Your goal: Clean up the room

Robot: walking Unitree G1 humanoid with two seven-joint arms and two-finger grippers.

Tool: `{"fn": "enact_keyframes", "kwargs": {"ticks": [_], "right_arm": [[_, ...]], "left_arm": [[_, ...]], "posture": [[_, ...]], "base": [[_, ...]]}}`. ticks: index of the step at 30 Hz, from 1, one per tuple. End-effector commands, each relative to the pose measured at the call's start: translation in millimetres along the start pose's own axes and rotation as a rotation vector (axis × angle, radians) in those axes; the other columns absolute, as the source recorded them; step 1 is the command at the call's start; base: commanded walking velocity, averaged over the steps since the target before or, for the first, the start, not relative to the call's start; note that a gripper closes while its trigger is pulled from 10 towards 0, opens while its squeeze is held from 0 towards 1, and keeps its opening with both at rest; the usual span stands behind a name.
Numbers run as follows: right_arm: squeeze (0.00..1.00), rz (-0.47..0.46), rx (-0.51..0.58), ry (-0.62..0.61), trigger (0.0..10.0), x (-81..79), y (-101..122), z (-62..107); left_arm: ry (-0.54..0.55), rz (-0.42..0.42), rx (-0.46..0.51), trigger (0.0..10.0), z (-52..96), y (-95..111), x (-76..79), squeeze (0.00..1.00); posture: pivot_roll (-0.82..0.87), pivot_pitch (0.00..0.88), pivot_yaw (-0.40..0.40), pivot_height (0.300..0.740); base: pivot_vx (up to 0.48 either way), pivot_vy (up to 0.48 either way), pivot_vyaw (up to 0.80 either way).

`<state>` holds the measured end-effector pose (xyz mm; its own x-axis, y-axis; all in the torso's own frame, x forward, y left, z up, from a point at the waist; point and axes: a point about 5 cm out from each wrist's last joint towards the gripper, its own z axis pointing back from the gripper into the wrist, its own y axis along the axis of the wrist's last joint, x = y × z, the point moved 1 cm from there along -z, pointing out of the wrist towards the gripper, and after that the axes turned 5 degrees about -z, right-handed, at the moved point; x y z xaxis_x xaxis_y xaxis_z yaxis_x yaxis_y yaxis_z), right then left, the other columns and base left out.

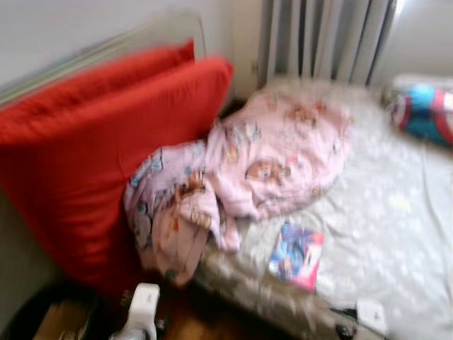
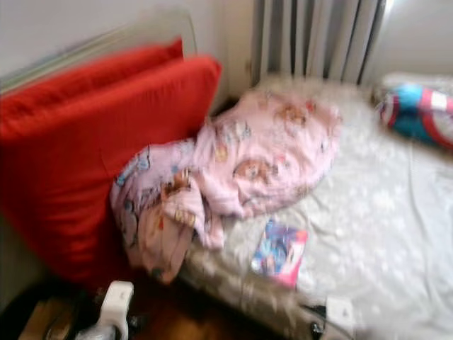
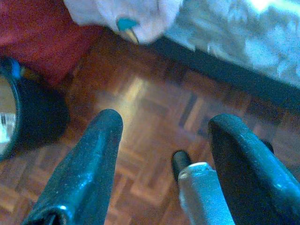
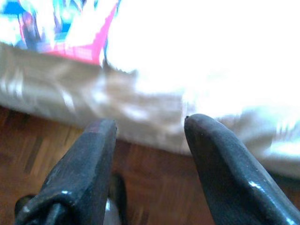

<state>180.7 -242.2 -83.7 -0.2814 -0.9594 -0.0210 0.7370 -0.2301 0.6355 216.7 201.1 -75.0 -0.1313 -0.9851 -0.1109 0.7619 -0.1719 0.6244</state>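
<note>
A crumpled pink printed blanket [image 1: 248,170] lies on the bed [image 1: 396,212] and hangs over its near left corner. A small pink and blue book [image 1: 297,256] rests near the bed's front edge. Two big red cushions [image 1: 99,149] lean against the headboard at the left. My left gripper [image 3: 164,140] is open above the wooden floor, below the hanging blanket [image 3: 126,14]. My right gripper [image 4: 150,136] is open, low beside the mattress edge, with the book [image 4: 65,28] just beyond it. Both arms show at the picture's lower edge, the left arm [image 1: 141,312] and the right arm [image 1: 368,315].
A blue, red and white rolled item [image 1: 425,113] lies at the bed's far right. A grey curtain hangs behind the bed. A dark round container [image 3: 18,117] sits on the parquet floor [image 3: 150,108] by the cushions. The head views are blurred.
</note>
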Motion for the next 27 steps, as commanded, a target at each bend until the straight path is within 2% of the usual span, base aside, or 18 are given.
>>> {"fn": "enact_keyframes", "kwargs": {"ticks": [1,16,25,27], "right_arm": [[0.00,-0.013,-0.004,0.034,10.0,-13.2,-1.8,-1.2],[0.00,-0.009,0.001,0.036,10.0,-13.0,-1.7,-1.0],[0.00,-0.011,0.044,0.029,10.0,-13.1,2.0,-0.8],[0.00,0.016,0.087,0.035,10.0,-13.5,7.0,-0.4]], "left_arm": [[0.034,-0.003,-0.019,10.0,2.7,-5.7,-13.8,0.00],[0.035,-0.007,-0.022,10.0,2.8,-6.5,-13.4,0.00],[0.052,-0.010,-0.005,10.0,3.0,-4.9,-14.9,0.00],[0.074,0.013,0.042,10.0,3.4,-1.0,-16.1,0.00]], "posture": [[-0.04,0.000,0.029,0.740],[-0.04,0.000,0.027,0.740],[-0.04,0.000,0.028,0.740],[-0.05,0.000,0.029,0.740]], "base": [[0.311,0.000,0.00],[0.302,0.000,0.00],[0.000,0.000,0.00],[0.000,0.000,0.00]]}}
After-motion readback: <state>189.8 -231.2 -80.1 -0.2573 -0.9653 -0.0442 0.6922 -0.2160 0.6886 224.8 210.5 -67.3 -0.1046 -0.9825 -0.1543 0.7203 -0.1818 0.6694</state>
